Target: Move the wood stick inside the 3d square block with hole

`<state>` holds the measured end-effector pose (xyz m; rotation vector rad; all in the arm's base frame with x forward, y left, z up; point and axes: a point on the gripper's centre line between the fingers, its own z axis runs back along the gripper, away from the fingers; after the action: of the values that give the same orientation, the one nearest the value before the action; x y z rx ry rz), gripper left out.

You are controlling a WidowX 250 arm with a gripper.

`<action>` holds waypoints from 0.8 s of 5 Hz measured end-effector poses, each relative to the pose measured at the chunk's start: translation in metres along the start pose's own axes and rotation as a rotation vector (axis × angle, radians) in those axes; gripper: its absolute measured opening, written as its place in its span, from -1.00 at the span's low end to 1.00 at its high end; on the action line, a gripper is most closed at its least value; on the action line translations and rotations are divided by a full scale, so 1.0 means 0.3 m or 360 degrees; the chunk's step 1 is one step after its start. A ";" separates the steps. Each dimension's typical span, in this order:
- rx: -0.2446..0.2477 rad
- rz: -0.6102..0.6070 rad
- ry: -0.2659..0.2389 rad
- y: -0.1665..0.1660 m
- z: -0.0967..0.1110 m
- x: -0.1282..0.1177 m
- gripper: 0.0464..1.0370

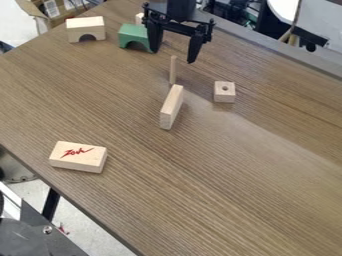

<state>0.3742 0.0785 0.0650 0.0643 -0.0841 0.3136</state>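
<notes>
Stick (173, 70) upright on the table (254, 200), outside the block (224, 96), to its left in view and well apart from it. In the block's top face, a round, dark hole, open to view. Over the far part of the table, the gripper (173, 57), pointing down with fingers released and wide apart, close to the stick's top in view. Nearer the camera than the stick, a plank (171, 107) on its narrow edge. Toward the near left, a red-marked slab (77, 157), flat on the table. At the far left, a pale arch (85, 27); beside it, between arch and gripper, a green arch (134, 34). Beyond the table at upper left, a cardboard box (30, 7), partly cut off, with contents too unclear to name.
</notes>
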 end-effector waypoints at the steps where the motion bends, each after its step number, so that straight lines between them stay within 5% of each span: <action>1: -0.0008 0.0027 0.0019 -0.002 -0.017 -0.003 0.29; 3: -0.0011 -0.0002 0.0044 -0.001 -0.017 -0.011 -0.78; 4: -0.0015 -0.0024 0.0045 -0.003 -0.017 -0.011 -0.91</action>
<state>0.3717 0.0771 0.0595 0.0510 -0.0574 0.2991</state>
